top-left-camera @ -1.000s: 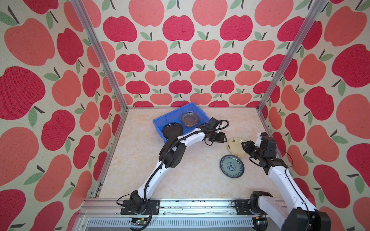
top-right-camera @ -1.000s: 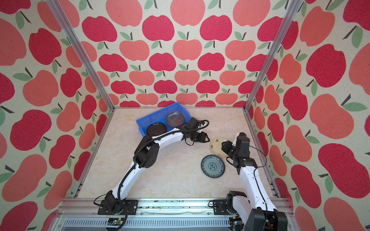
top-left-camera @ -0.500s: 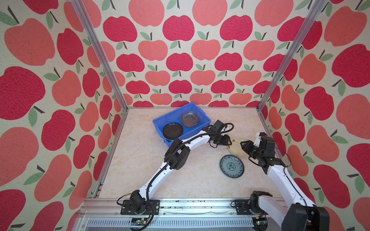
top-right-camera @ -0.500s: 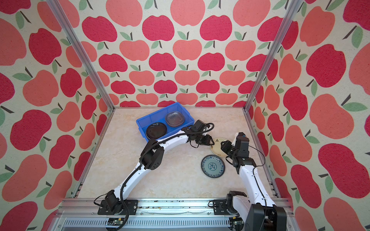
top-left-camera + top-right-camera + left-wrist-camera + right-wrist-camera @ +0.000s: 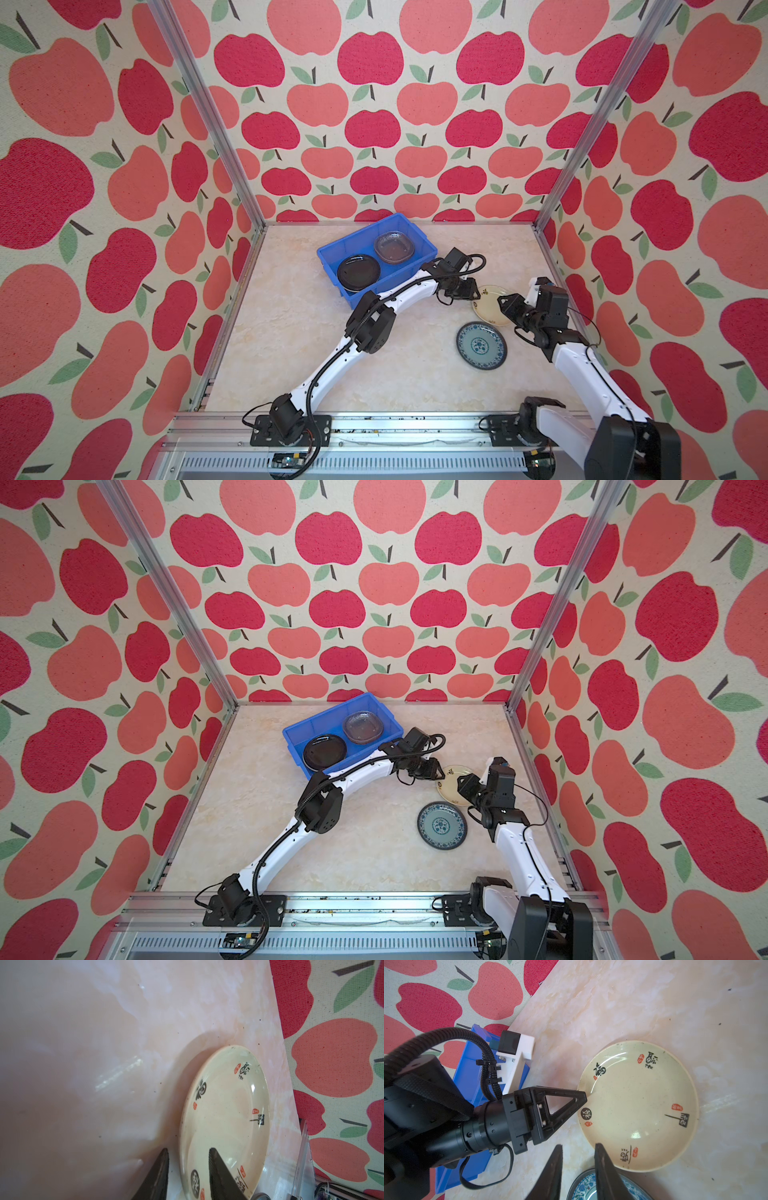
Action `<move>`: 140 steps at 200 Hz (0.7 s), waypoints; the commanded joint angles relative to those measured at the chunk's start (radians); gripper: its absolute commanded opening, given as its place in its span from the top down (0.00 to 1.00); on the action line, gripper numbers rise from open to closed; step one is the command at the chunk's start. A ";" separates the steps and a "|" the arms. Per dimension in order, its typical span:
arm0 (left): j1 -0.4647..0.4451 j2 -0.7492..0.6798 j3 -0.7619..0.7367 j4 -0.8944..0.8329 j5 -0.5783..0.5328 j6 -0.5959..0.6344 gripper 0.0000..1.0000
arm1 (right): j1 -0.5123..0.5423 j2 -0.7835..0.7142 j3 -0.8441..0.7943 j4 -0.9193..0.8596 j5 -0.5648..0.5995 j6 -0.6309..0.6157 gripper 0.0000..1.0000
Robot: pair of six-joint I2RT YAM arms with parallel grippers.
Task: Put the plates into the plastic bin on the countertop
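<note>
Nearest the front edge, toward the right side of the countertop (image 5: pixel 291 332): blue-white plate (image 5: pixel 482 345), flat, touched by nothing. Just beyond it, close to the right edge: cream plate (image 5: pixel 226 1109) with black characters and red seals, flat too, just beside the blue-white one. Above the cream plate's near rim: right gripper (image 5: pixel 578 1145), jaws a little apart, countertop and the blue-white plate's edge showing below, between the fingers, holding nothing. At the plate's left rim: left gripper (image 5: pixel 188 1149), reaching across from the left, jaws partly apart and astride the rim, one finger over the plate's well, the other outside on the countertop side. A sliver of space visible at either side, so not yet pinched, as far as can be told. Farthest, near the back edge and left of its middle: plastic bin (image 5: pixel 353 245), set at an angle, holding a black plate (image 5: pixel 358 272) at its nearer end and a clear glass plate (image 5: pixel 395 248) at its farther end, possibly stacked on others, impossible to say. Step in hand, by the look of it: taking hold of the cream plate, with two plates left outside the bin. Next move, likely: shut firmly on the glossy rim, lift without tipping, keep clear of the right gripper close by, then carry back and leftward over the bin wall
</note>
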 commanded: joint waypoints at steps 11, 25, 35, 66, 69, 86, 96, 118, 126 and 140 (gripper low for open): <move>-0.013 0.073 0.055 -0.102 -0.019 0.005 0.67 | -0.008 0.017 -0.022 0.054 -0.023 0.006 0.70; -0.011 0.074 0.056 -0.108 -0.029 0.007 0.70 | -0.007 0.019 -0.024 0.056 -0.024 0.005 0.70; -0.008 0.076 0.055 -0.110 -0.034 0.006 0.71 | -0.007 0.019 -0.026 0.059 -0.026 0.004 0.70; -0.005 0.082 0.056 -0.104 -0.031 0.000 0.76 | -0.008 0.026 -0.032 0.068 -0.030 0.005 0.70; -0.005 0.082 0.055 -0.104 -0.030 0.000 0.77 | -0.008 0.027 -0.032 0.069 -0.030 0.005 0.70; -0.002 0.082 0.056 -0.102 -0.033 0.000 0.85 | -0.007 0.033 -0.035 0.080 -0.036 0.007 0.70; -0.001 0.082 0.054 -0.102 -0.034 -0.002 0.87 | -0.007 0.037 -0.034 0.083 -0.040 0.008 0.70; 0.006 0.081 0.048 -0.089 -0.025 -0.008 0.90 | -0.007 0.042 -0.030 0.090 -0.047 0.006 0.70; 0.007 0.079 0.041 -0.078 -0.025 -0.013 0.93 | -0.008 0.043 -0.027 0.094 -0.050 0.005 0.70; 0.020 0.073 0.029 -0.052 -0.015 -0.023 1.00 | -0.008 0.044 -0.012 0.094 -0.055 -0.003 0.70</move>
